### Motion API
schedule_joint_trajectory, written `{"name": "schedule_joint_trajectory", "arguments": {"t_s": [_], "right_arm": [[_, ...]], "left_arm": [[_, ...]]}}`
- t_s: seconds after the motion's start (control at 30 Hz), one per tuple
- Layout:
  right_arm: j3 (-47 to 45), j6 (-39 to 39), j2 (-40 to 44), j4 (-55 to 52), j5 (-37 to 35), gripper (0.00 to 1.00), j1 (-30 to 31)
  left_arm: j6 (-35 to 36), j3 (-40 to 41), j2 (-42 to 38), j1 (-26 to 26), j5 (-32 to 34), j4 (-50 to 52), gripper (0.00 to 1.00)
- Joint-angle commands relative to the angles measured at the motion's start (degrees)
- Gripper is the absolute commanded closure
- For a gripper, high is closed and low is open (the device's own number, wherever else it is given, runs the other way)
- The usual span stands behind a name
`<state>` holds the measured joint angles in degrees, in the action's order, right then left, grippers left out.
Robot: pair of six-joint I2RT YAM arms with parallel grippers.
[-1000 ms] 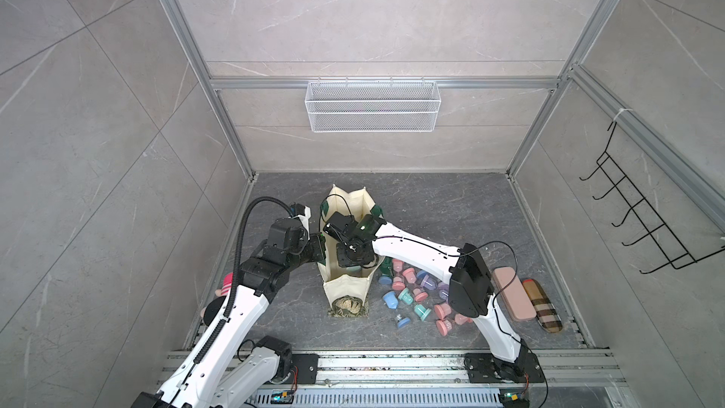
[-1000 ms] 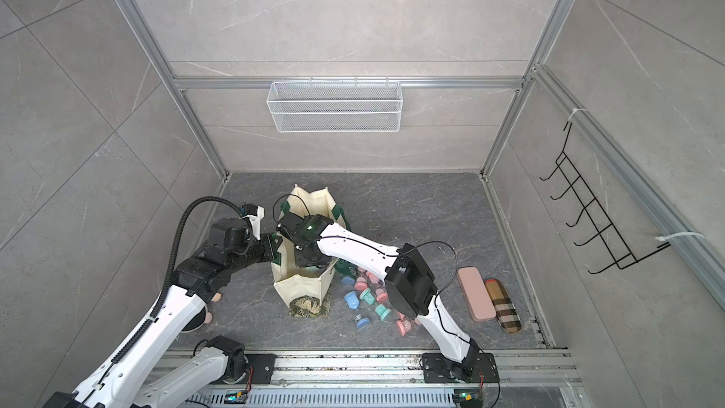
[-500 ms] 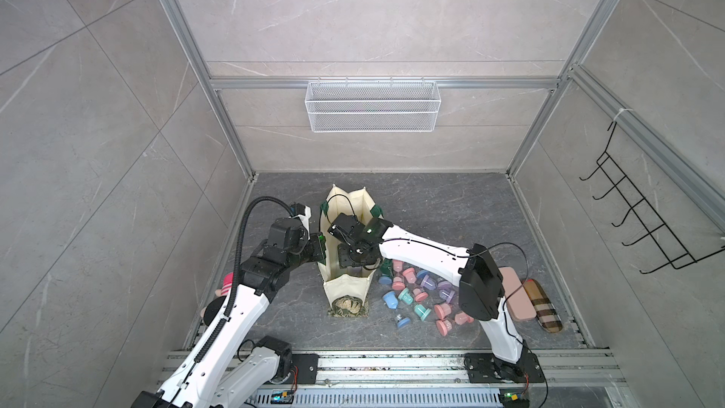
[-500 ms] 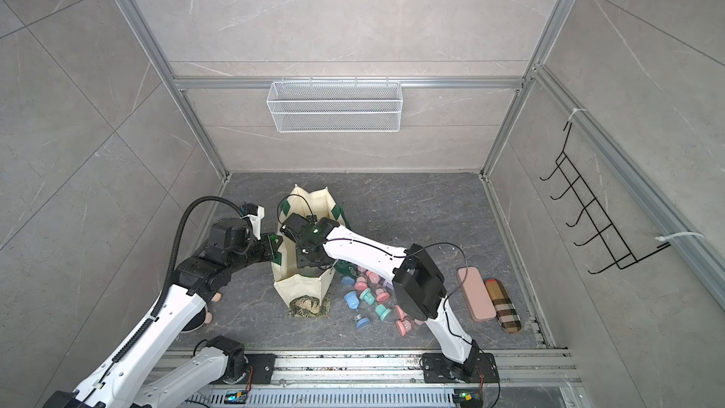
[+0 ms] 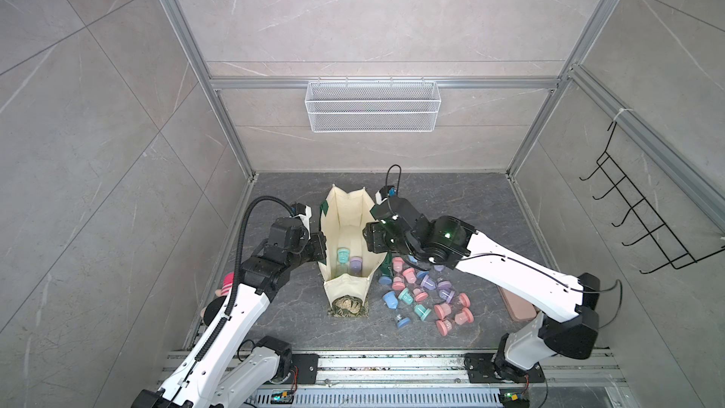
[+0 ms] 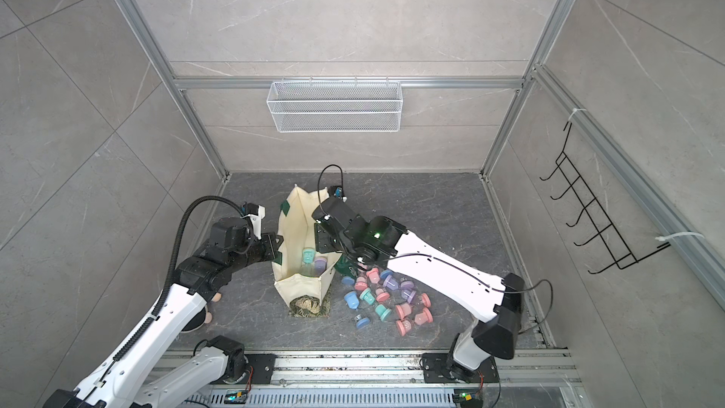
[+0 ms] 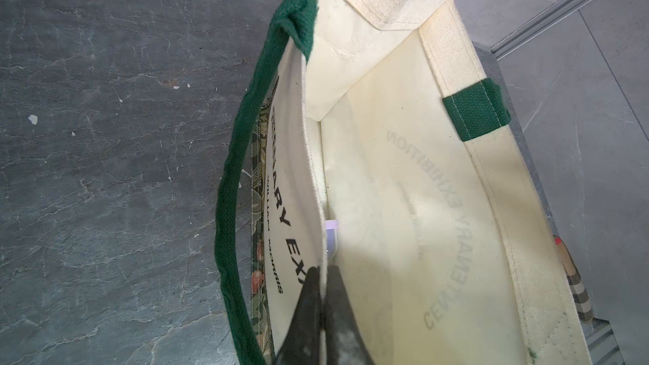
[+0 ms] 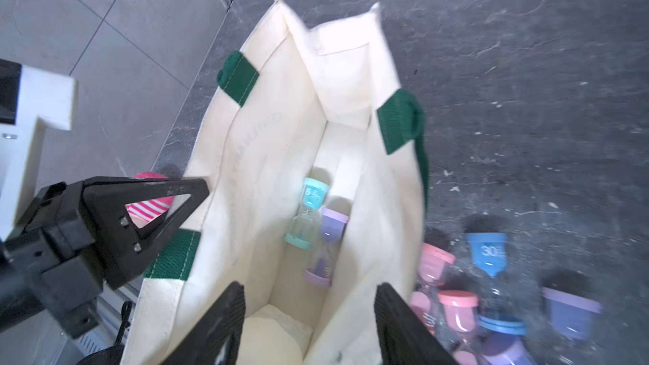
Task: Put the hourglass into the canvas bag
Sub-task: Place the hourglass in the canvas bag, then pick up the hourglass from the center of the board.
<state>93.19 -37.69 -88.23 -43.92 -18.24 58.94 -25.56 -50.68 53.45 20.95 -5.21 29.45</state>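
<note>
The cream canvas bag (image 5: pixel 347 229) (image 6: pixel 300 229) stands open on the floor, with dark green straps (image 8: pixel 400 121). Two hourglasses lie on its bottom, a teal one (image 8: pixel 309 212) (image 5: pixel 342 259) and a purple one (image 8: pixel 326 247) (image 5: pixel 356 264). My left gripper (image 7: pixel 321 270) (image 5: pixel 322 247) is shut on the rim of the bag's left wall. My right gripper (image 8: pixel 309 287) (image 5: pixel 368 241) hangs open over the bag's mouth by its right wall, with nothing between its fingers. Many more hourglasses (image 5: pixel 423 296) (image 6: pixel 388 296) lie loose on the floor to the right of the bag.
A flat pink case (image 5: pixel 518 306) lies at the right, partly under my right arm. A pink striped soft thing (image 5: pixel 226 284) sits by the left wall. A wire basket (image 5: pixel 372 105) hangs on the back wall and a black hook rack (image 5: pixel 643 225) on the right wall.
My right gripper has opened and drawn up and to the right, from inside the bag to above its right rim. The left gripper has kept its hold on the bag.
</note>
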Motion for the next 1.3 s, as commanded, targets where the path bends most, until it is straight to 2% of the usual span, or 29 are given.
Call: {"name": "schedule_joint_trajectory", "arguments": {"t_s": [0.0,0.3,0.43,0.6,0.77,1.07,1.27], "right_arm": [[-4.9,-0.5,3.8,-3.8,-5.7,0.37,-1.6],[-20.3,-10.1,12.5,-12.3,-8.3,0.38,-6.5],[-25.8,-18.6,14.9,-19.3,-10.3,0.41,-6.8],[-33.3,-25.8,19.4,-20.1,-9.4,0.43,-6.9],[-32.9,-22.3,17.6,-18.8,-9.2,0.45,-7.7],[-31.3,-7.7,8.1,-9.5,1.0,0.45,-16.9],[-31.5,-3.1,0.6,-5.1,2.8,0.42,-20.7]], "left_arm": [[0.5,-0.4,0.5,-0.2,-1.5,-0.6,1.00],[0.5,-0.4,0.5,-0.2,-1.6,-0.7,1.00],[0.6,-0.3,0.3,-0.2,-1.6,-0.8,1.00],[0.6,-0.3,0.2,-0.2,-1.5,-0.8,1.00],[0.6,-0.2,0.2,-0.2,-1.6,-0.9,1.00],[0.7,-0.2,0.1,-0.2,-1.8,-0.9,1.00],[0.7,-0.3,0.1,-0.2,-1.8,-0.9,1.00]]}}
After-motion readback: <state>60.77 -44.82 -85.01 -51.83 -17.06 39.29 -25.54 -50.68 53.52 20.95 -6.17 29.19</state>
